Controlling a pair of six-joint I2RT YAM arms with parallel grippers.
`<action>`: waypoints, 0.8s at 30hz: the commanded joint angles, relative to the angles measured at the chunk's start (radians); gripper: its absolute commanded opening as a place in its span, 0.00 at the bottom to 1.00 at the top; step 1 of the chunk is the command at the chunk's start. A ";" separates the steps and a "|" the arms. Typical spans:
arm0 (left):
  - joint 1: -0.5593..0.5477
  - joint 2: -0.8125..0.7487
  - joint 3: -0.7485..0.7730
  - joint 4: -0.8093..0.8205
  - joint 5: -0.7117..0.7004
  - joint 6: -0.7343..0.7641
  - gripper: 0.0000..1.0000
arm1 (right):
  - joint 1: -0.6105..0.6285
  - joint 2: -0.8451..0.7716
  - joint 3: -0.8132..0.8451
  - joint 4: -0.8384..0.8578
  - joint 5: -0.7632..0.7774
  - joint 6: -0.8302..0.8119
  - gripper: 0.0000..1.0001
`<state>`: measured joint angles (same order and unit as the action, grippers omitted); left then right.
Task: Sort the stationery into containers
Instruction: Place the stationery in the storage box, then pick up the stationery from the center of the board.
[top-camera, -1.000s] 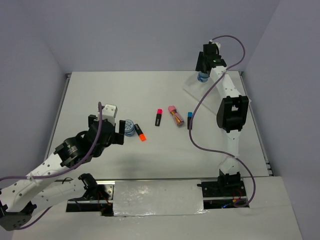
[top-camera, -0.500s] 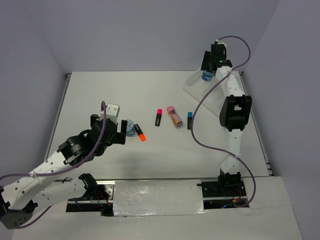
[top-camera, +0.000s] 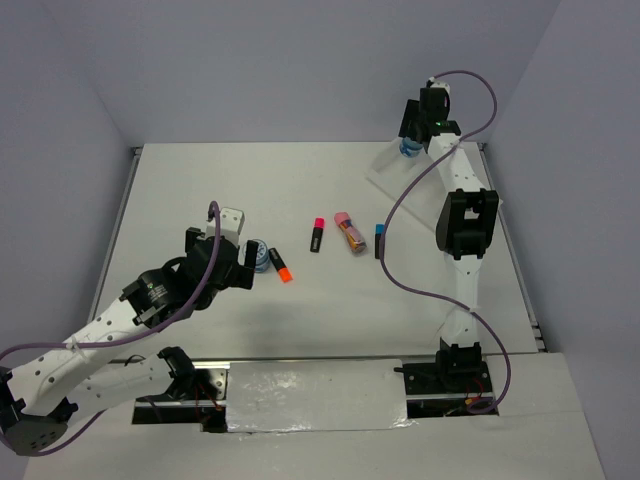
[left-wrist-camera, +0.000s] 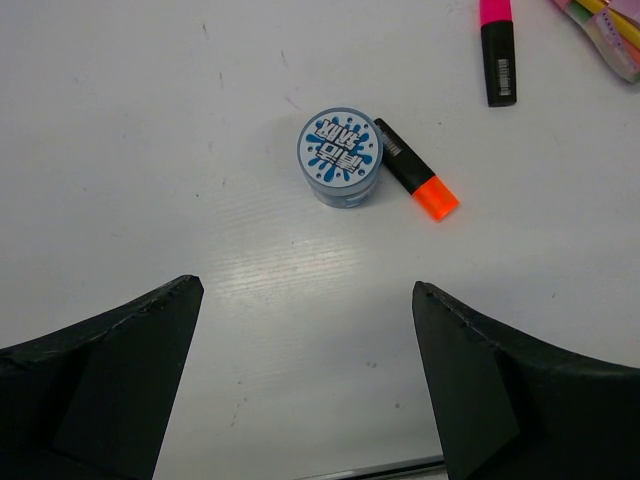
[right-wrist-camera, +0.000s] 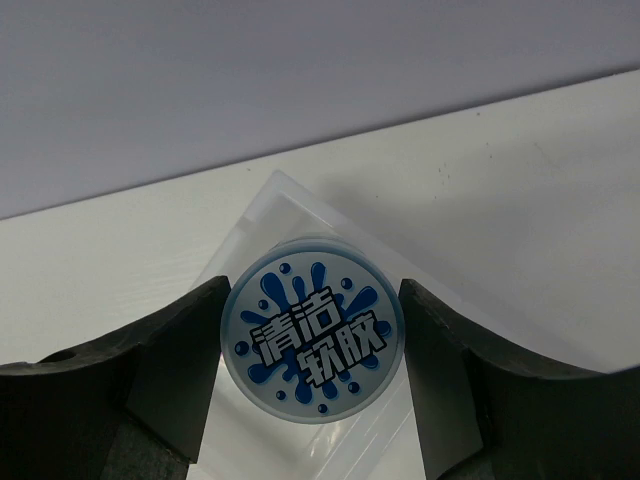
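Since a second ago my right tool (right-wrist-camera: 312, 322) has carried the blue tub (right-wrist-camera: 315, 338) farther over the far end of the tray (right-wrist-camera: 262, 205), clamped on it so it can drop inside. My left tool (left-wrist-camera: 305, 290) hangs wide open and empty, well away from the tray, facing the second tub (left-wrist-camera: 340, 157).

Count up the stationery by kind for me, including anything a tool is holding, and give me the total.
Blue tubs: 2
Markers: 3
Pink-capped tube: 1
Total: 6
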<state>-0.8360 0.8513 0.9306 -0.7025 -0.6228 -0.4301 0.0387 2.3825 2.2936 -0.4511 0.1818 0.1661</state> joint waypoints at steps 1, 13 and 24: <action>0.008 -0.012 0.002 0.029 0.005 0.019 0.99 | 0.000 0.029 0.043 0.060 0.021 -0.011 0.12; 0.009 -0.009 0.002 0.031 0.018 0.022 0.99 | 0.012 0.001 0.023 0.072 0.011 -0.019 0.75; 0.018 0.020 0.010 0.032 0.029 0.016 0.99 | 0.015 -0.051 0.029 0.026 0.005 -0.002 1.00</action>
<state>-0.8257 0.8608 0.9298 -0.7021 -0.6010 -0.4210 0.0452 2.4290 2.2742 -0.4347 0.1883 0.1497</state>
